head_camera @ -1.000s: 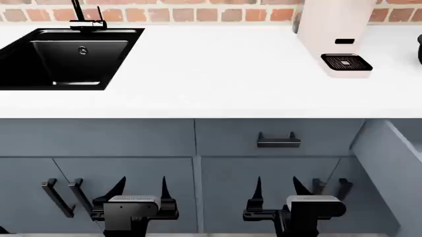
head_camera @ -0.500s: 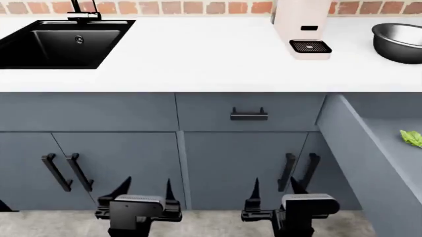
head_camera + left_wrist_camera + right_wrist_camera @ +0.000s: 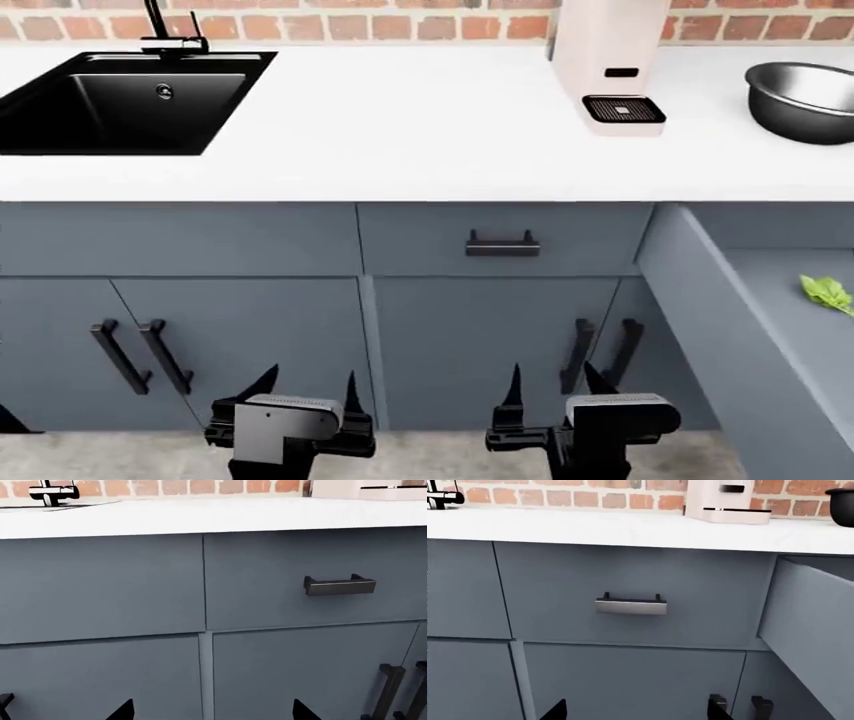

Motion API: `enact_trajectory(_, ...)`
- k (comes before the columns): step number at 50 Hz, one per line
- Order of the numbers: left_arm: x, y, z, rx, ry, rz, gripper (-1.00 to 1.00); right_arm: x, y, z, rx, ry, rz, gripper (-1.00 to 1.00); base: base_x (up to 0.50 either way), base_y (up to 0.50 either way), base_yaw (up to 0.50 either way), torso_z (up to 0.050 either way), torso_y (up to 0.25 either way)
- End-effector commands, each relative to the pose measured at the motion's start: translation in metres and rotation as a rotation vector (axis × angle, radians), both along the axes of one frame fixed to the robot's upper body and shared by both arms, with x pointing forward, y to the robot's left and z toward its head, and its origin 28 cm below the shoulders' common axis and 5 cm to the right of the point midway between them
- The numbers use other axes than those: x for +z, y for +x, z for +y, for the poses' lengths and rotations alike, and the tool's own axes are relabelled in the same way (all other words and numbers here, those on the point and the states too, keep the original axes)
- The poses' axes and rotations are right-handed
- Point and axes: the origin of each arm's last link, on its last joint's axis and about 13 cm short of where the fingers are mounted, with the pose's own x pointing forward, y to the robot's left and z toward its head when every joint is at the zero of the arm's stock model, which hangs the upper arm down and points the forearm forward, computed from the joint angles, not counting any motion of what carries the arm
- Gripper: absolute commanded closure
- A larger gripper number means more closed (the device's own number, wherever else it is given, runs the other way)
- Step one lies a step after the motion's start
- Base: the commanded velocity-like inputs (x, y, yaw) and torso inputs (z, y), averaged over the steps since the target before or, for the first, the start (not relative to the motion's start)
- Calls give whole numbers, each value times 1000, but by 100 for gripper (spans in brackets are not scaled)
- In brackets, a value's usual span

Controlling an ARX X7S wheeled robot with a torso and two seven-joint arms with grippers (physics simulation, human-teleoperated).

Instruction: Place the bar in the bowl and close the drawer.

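Both arms low in front of the cabinets, nothing held. Left gripper jaws apart, empty, pointing at the cabinet doors. Right gripper same: jaws apart, empty.

Drawer is pulled out on the robot's right; its side wall juts toward the camera, interior mostly bare as far as the head view reaches. Right wrist cam shows that side wall next to the small drawer front with black bar handle.

Bowl on the white worktop, far right, cut by the frame edge, right of the coffee machine and apart from it. Its dark rim also peeks into the right wrist cam corner.

Bar: not visible in any cam, can't tell where it is; most of the drawer interior is out of frame.

Green leaves lie inside the drawer at the frame edge, prob the radish top, but only the leaf shows.

Black sink w/ faucet on the left of the worktop, brick wall behind. Left wrist cam: cabinet fronts, small drawer handle, worktop edge.
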Motion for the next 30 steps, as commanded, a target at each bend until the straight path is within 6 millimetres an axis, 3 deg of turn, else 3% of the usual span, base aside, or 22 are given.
enact_trajectory(1,3,0,1,8,-6,5,-100,6,-3,0,0,12,-15,-100,0,0,0,50,21)
enact_trajectory(5,7,1,2,12,-2,7,-100,15,-3,-1,6,5,-29,-100,0,0,0,50,20)
enact_trajectory(8,22,3,4,-3,14,-8,-100,35,-4,-2,32,-14,-63,-100,0,0,0,50,21)
enact_trajectory(14,82,5,7,-94,61,-50,-100,105,-10,-5,139,-42,-145,-100,0,0,0,50,20)
enact_trajectory(16,174,13,9,-218,75,-295,-100,194,-7,-14,186,-52,-408,-100,0,0,0,50,21)
enact_trajectory(18,213,14,10,-267,102,-300,-100,230,-9,-20,195,-77,-425,-100,0,0,0,50,21)
enact_trajectory(21,231,15,16,-278,151,-126,-100,242,-8,-27,172,-117,-259,-100,0,0,0,50,21)
enact_trajectory(30,266,19,20,-295,177,-144,-100,276,-2,-37,144,-136,-293,-100,0,0,0,50,21)
